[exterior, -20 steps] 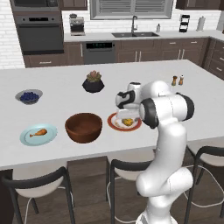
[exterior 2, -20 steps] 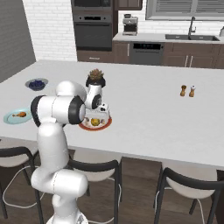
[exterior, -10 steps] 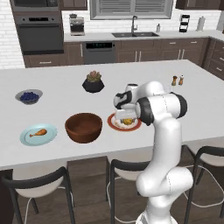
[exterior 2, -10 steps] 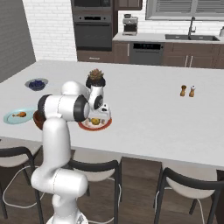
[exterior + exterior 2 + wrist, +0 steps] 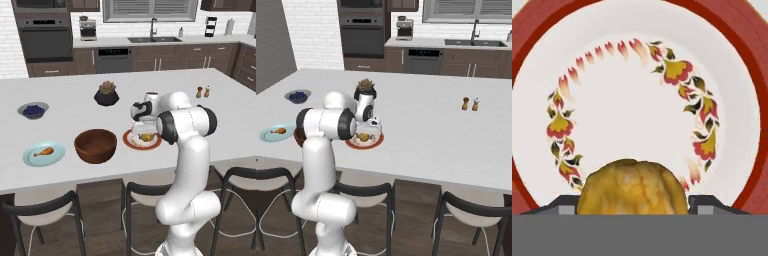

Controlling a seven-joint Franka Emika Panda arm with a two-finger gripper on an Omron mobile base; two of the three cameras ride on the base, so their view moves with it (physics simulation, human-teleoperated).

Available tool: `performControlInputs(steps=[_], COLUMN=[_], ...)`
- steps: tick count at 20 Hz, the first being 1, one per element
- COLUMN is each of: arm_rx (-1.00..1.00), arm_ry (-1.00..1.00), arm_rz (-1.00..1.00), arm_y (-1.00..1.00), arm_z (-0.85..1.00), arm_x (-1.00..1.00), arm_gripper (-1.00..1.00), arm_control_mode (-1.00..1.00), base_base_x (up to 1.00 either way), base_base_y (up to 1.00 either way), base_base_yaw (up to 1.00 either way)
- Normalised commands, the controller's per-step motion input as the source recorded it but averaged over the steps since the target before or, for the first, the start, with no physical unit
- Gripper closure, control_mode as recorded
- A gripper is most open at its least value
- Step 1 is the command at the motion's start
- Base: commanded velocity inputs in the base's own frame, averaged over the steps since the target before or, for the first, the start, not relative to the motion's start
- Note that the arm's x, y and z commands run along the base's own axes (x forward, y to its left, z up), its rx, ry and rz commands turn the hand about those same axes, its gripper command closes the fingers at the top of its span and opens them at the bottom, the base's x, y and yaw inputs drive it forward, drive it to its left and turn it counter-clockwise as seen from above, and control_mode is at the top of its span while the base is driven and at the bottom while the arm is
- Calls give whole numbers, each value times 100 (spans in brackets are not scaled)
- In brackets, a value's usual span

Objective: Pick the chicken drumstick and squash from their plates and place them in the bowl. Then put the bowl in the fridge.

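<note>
Over the white plate with the red-orange rim (image 5: 142, 140), the two-finger gripper (image 5: 145, 131) has come down from a hover a second ago until it sits right on the small roundish yellow squash (image 5: 633, 186), and its jaws have been narrowing from full width over that same second. From the hand view the squash hangs just above the plate with a dark fingertip (image 5: 564, 204) just beside each flank; the jaws are part-way closed around it, so it counts as held. My reading is that the squash pick is past its closing stroke, and the lift has just begun. Just to the left of that plate stands the large reddish-brown wooden bowl (image 5: 95, 145), with nothing visible inside it, so the carry would be short. Further left of the plate, past the bowl, the small golden-orange chicken drumstick (image 5: 43, 151) lies untouched on the plain light blue plate (image 5: 43, 154). Behind the red-rimmed plate, well apart, are the black faceted plant pot (image 5: 106, 95) and the small grey blueberry bowl (image 5: 33, 110). Both foods are still to go in.
</note>
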Motion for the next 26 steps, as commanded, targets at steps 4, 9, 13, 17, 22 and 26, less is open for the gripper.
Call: performControlInputs(steps=[4, 9, 13, 17, 22, 26], arm_rx=[0, 0, 0, 0, 0, 0], arm_ry=[-9, -11, -7, 0, 0, 1], arm_rz=[0, 0, 0, -1, 0, 0], arm_y=[32, 77, 92, 97, 90, 59], arm_z=[100, 100, 72, 5, -4, -42], arm_x=[-76, -83, -42, 26, 43, 45], arm_gripper=[100, 100, 100, 100, 100, 100], arm_control_mode=[-100, -100, -100, -100, -100, -100], base_base_x=[0, 0, 0, 0, 0, 0], base_base_y=[0, 0, 0, 0, 0, 0], base_base_yaw=[0, 0, 0, 0, 0, 0])
